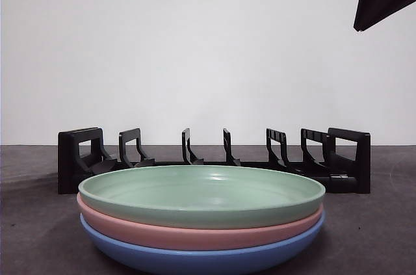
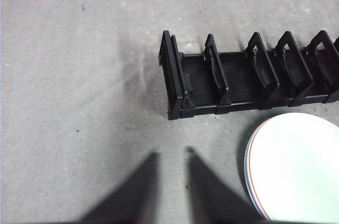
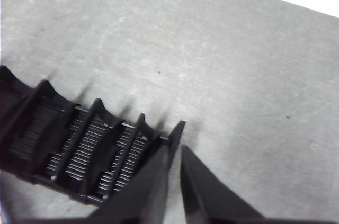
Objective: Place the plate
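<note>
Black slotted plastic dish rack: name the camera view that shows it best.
The front view: the black slotted plastic dish rack appears end to end behind the stacked plates, though they hide its base. The left wrist view shows one end from above; the right wrist view shows the other end, blurred.

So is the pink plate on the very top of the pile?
No, the green plate sits on top, with the pink plate under it and the blue plate at the bottom.

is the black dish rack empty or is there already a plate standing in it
Empty. The black dish rack shows only bare dividers in all three views, while the green plate lies flat atop the pink plate and blue plate in front.
</note>
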`<state>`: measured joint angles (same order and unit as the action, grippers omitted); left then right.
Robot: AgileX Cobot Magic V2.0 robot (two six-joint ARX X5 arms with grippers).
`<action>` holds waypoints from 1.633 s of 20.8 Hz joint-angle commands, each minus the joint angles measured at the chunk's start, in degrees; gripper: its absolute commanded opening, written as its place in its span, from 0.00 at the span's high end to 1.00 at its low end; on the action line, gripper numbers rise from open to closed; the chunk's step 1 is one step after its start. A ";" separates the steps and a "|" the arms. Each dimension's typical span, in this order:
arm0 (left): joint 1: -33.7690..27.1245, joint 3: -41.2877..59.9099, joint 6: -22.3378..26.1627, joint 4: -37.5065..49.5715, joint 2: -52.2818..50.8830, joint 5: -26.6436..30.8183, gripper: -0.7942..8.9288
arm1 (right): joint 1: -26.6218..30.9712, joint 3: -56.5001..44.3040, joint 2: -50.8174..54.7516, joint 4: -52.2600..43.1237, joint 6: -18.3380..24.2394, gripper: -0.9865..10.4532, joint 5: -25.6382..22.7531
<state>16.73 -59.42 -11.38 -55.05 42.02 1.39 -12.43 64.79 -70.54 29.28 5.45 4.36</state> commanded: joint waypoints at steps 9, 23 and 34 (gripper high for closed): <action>0.15 -1.11 0.46 0.57 -0.17 0.13 0.91 | -0.13 0.76 -0.50 -0.72 -0.96 0.90 1.66; -19.08 55.10 5.97 46.05 -39.19 0.37 0.91 | -0.13 0.76 -0.50 -0.74 -0.96 0.90 1.66; -19.02 58.62 5.81 44.33 -41.83 0.33 0.91 | -0.13 0.79 -0.50 -0.98 -0.96 0.90 1.66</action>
<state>-2.24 -1.85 -5.56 -10.48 0.30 1.58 -12.36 64.79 -70.52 28.86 5.06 6.02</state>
